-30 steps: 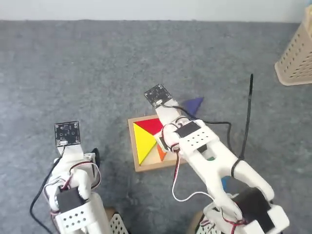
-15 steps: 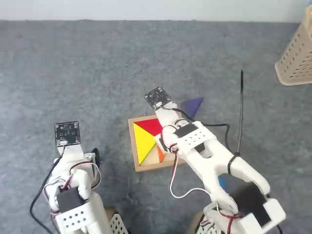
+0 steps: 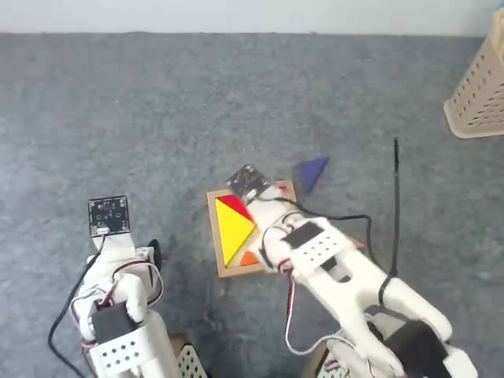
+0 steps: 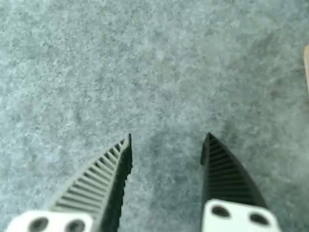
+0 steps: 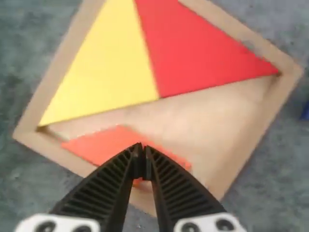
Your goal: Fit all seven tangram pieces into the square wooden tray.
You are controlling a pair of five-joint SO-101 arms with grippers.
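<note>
tray [image 5: 57, 72] holds yellow triangle [image 5: 106, 63], red triangle [image 5: 203, 50], orange piece [image 5: 96, 142]; right pincer [image 5: 142, 147] closed

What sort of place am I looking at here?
Probably a robotics test bench: the left arm and right arm stand side by side on a grey carpet-like surface, with a wooden tray of tangram pieces and a beige slotted basket at the edge.
</note>
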